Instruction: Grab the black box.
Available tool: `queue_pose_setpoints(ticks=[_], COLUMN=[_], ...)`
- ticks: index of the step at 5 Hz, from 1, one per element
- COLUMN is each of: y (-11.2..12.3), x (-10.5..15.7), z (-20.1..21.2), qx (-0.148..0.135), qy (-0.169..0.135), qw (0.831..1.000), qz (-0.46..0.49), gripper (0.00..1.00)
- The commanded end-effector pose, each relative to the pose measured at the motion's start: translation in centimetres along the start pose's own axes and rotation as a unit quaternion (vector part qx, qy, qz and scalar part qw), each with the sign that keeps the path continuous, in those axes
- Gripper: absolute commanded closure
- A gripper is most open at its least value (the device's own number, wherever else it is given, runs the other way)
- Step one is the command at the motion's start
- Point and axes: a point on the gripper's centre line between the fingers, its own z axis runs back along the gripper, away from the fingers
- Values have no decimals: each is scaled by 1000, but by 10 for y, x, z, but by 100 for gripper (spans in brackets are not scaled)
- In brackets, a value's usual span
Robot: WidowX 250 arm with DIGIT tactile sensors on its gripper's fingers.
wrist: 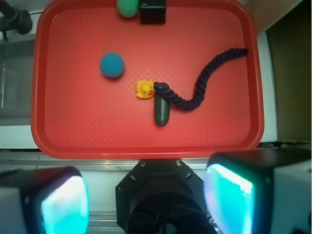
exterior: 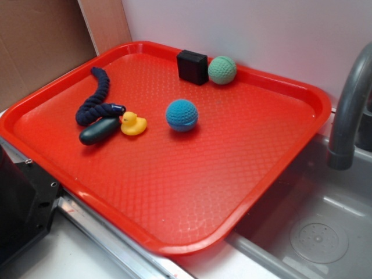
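Observation:
The black box (exterior: 192,67) stands at the far edge of the red tray (exterior: 174,192), touching or almost touching the green ball (exterior: 222,70). From the wrist view the black box (wrist: 152,12) sits at the top edge, with the green ball (wrist: 127,7) to its left. My gripper (wrist: 146,201) hangs high over the near side, outside the tray (wrist: 97,131) and far from the box. Its two cyan pads (wrist: 66,204) stand wide apart, open, with nothing between them. The exterior view does not show the gripper.
On the tray lie a blue ball (exterior: 182,115), a yellow duck (exterior: 133,124), a dark green capsule toy (exterior: 99,131) and a navy rope (exterior: 96,99). A grey faucet (exterior: 349,104) and sink (exterior: 314,232) are at the right. The robot base (exterior: 20,203) sits at the near left.

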Motion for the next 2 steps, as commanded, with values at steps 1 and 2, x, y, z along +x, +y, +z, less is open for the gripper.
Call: queue_pose_setpoints(ticks=[1,2], y=[0,30], x=[0,49], z=[0,-27], qx=[0,-32], qy=[0,-26], qw=[1000,997], qz=[0,67], gripper=[0,0])
